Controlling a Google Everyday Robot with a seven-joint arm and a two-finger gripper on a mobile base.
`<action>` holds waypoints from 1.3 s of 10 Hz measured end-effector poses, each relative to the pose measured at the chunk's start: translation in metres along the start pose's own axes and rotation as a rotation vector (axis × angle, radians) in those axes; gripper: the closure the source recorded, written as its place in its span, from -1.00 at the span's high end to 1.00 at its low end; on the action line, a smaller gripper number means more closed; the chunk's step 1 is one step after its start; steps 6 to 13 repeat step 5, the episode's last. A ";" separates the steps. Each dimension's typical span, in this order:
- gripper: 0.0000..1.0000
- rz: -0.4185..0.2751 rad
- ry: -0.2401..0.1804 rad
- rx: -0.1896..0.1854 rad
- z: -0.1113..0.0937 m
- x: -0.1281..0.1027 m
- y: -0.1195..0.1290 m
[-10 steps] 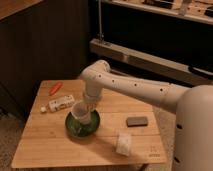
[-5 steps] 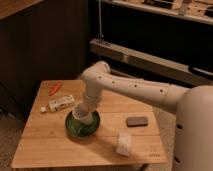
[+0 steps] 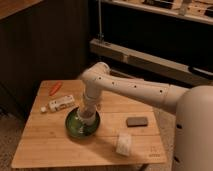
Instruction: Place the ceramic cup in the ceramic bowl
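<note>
Gripper above bowl, over its right half. Finger state: cannot tell, arm end blocks view. Cup seems to sit below gripper tip within bowl, pale shape only, hard to separate from wrist. Bowl on wooden table, left of centre. White box just behind bowl; orange item at back left. Dark block right of bowl, pale lump near front edge.
</note>
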 end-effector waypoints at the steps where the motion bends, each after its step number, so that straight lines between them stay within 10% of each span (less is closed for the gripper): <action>1: 0.32 0.001 0.002 0.000 -0.002 0.000 -0.001; 13: 0.32 -0.005 0.003 0.001 -0.003 -0.001 -0.003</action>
